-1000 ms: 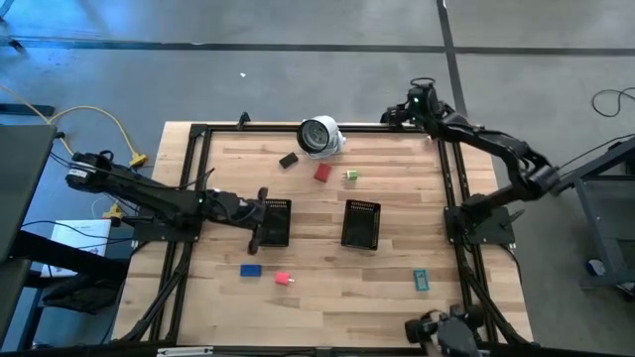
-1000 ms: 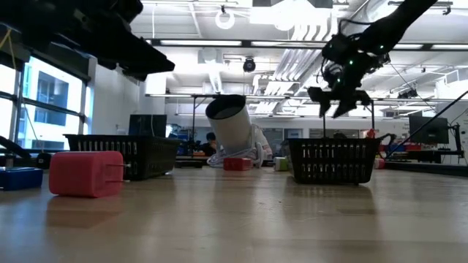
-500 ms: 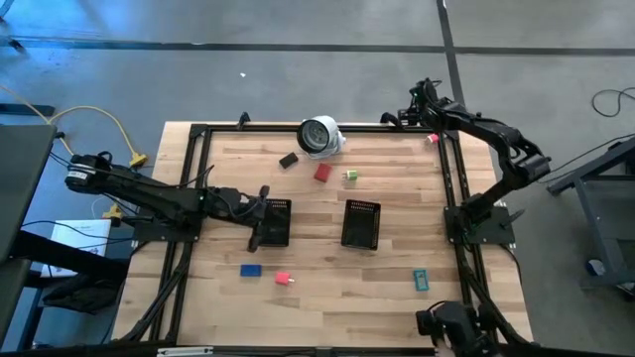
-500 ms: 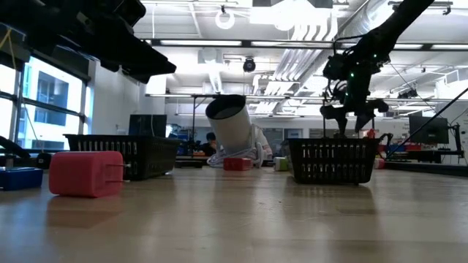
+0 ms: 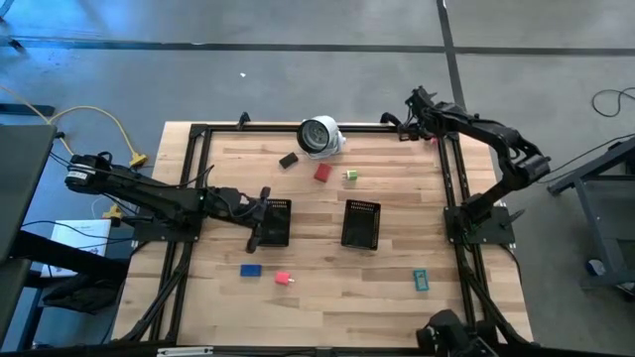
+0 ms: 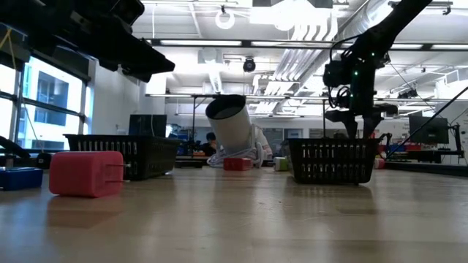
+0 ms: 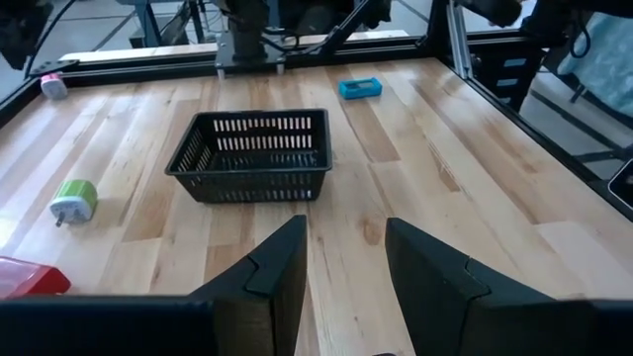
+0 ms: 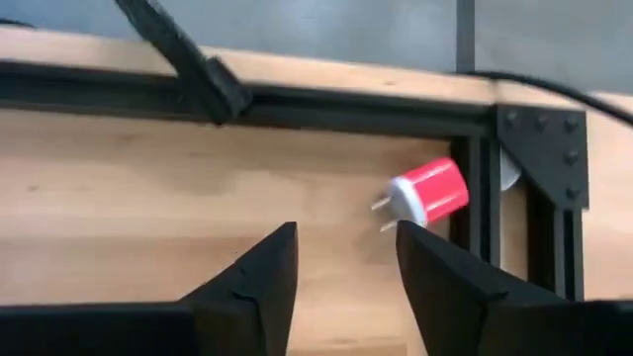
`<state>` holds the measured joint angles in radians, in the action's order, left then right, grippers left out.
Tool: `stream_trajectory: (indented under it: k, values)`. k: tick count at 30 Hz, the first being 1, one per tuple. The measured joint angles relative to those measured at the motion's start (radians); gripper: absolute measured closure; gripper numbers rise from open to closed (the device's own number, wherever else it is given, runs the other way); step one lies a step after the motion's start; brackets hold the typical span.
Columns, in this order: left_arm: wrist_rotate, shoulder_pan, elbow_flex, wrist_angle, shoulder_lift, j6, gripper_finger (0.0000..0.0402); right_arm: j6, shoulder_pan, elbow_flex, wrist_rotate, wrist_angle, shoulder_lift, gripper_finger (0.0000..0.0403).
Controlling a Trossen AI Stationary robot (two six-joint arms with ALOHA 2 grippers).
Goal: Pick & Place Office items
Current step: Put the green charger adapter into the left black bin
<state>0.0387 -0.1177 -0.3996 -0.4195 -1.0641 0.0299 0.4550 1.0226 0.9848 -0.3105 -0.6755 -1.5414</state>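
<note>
Small office items lie loose on the wooden table: a dark brown piece, a red one, a green one, a blue one, a pink one and a teal one. A red-and-white plug lies by the frame at the far right corner. My right gripper hangs open above the far right corner, pointing down, a little short of the plug. My left gripper hovers open over the left tray.
A second black mesh tray stands mid-table. A white round object with a dark face lies tipped near the far edge. A black metal frame borders the table. The blue, pink and teal items lie between the trays and the near edge.
My right gripper has tipped from a slant to point steeply down and has sunk a little over the far right corner. My left arm has kept still, and nothing on the table has moved.
</note>
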Motion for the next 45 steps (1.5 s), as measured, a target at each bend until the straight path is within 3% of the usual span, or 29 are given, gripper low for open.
stream_trajectory:
  k: [10,38,45]
  values:
    - [0.012,0.000,0.000,0.045,0.000,0.000,0.0267,0.023,-0.049,0.000,0.001,-0.150,0.000,0.0278]
    - [0.013,0.000,0.001,0.105,0.000,-0.038,0.0267,0.195,-0.140,-0.098,-0.004,-0.300,0.000,0.0280]
    - [0.013,0.000,0.001,0.106,0.000,-0.037,0.0267,0.203,-0.173,-0.128,-0.105,-0.277,0.000,0.0271]
